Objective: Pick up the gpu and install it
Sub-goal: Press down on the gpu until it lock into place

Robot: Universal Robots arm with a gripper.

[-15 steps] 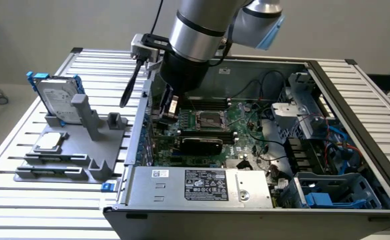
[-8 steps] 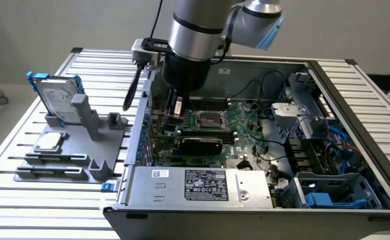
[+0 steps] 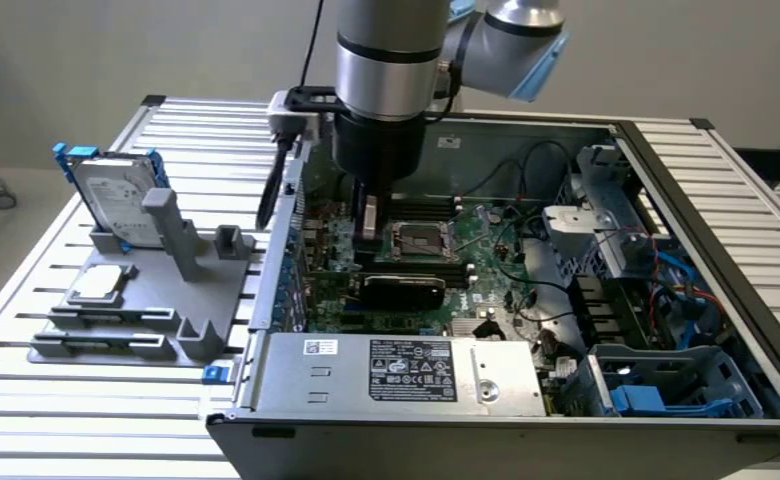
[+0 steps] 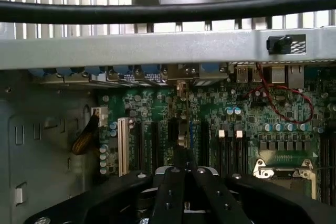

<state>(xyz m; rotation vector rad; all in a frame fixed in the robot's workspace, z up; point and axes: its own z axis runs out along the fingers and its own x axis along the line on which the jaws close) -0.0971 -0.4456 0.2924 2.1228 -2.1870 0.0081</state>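
Gripper (image 4: pixel 185 169), jaws clenched, hangs inside open PC case (image 3: pixel 710 180) at frame centre; gpu (image 3: pixel 404 291) sits on motherboard (image 3: pixel 490 225) just below.

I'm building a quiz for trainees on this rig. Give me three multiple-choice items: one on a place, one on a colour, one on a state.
1. Where is the gpu? A on the grey stand; B inside the case; C on the floor.
2. Hard drive frame colour? A red; B blue; C yellow.
3. The tool is: A wide open; B shut; C holding a cable.
Key: B, case walls surround it; B, blue rails flank the drive; B, its jaws are together.
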